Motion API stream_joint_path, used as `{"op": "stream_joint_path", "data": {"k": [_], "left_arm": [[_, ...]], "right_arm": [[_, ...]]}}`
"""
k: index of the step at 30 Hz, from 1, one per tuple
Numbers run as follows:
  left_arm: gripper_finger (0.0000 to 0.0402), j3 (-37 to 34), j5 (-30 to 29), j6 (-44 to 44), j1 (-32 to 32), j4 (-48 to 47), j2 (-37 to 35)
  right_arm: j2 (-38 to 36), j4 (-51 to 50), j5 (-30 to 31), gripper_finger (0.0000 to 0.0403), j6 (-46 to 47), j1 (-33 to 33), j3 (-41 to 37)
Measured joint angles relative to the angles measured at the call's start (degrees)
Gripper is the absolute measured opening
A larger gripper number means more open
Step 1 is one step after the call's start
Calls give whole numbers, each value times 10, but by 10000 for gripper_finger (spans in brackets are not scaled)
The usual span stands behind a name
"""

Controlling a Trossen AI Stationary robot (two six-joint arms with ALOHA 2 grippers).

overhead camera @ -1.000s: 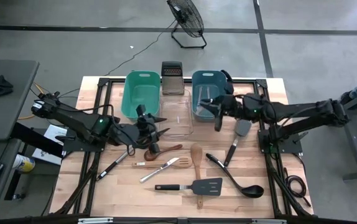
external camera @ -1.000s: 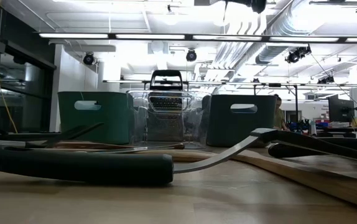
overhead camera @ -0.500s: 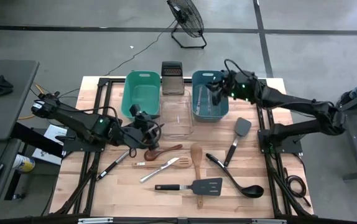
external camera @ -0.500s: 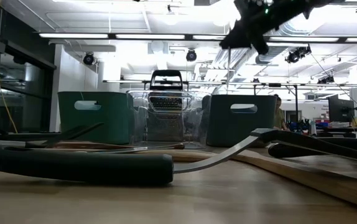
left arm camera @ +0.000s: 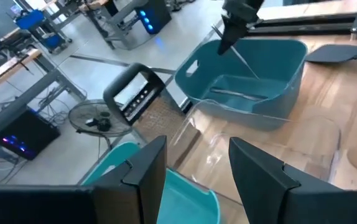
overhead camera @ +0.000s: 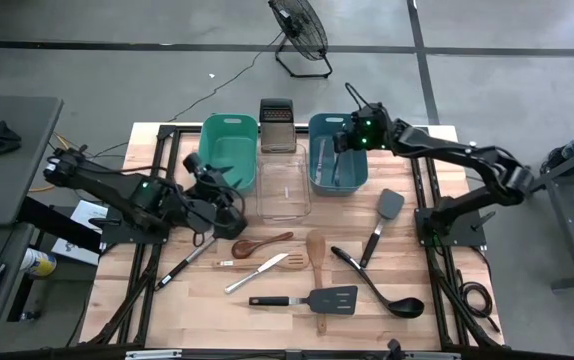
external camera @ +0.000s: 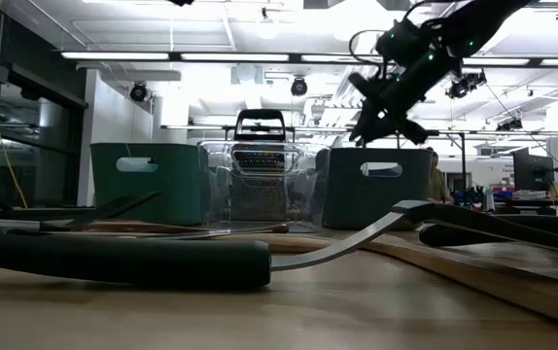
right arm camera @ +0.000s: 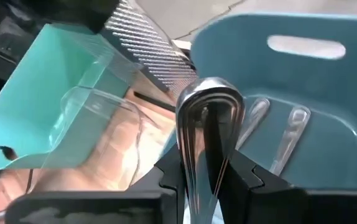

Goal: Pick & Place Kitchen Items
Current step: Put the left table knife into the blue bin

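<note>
My right gripper (overhead camera: 345,143) is above the blue tub (overhead camera: 314,128) at the far right, shut on a silver utensil's handle; it also shows in the low view (external camera: 388,102). Other silver utensils (right arm camera: 290,134) lie in that tub. My left gripper (overhead camera: 221,192) is open and empty (left arm camera: 194,180) above the near right corner of the teal tub (overhead camera: 210,150). A wooden spoon (overhead camera: 264,241), a wooden spatula (overhead camera: 316,250), a knife (overhead camera: 255,273), black turners (overhead camera: 307,299), a grey-headed turner (overhead camera: 382,215) and a ladle (overhead camera: 377,290) lie flat on the table. My right gripper pinches the utensil's handle between its two fingers, a little back from the rounded end (right arm camera: 209,96), which sticks out past the fingertips. The fingers lie along the handle. The utensil slants down into the blue tub, its lower part already inside (left arm camera: 241,59).
A steel box grater (overhead camera: 276,124) stands upright between the teal and blue tubs at the far edge. A clear tub (overhead camera: 284,190) sits just in front of it. A black-handled utensil (overhead camera: 182,265) lies at the near left. Bare wood shows along the near edge.
My right gripper has carried the utensil from high above the blue tub's near edge down and a little toward the far edge, into the tub. My left gripper has drawn back from the wooden spoon's bowl toward the teal tub.
</note>
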Motion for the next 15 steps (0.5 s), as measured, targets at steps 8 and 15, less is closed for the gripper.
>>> {"op": "stream_joint_path", "data": {"k": [8,15], "left_arm": [[171,0,-3,-2,0,-6,-19],[171,0,3,0,0,-11,-19]], "right_arm": [[7,-10,-8,61,2,0,0],[7,-29,-10,130,6,-2,0]]}}
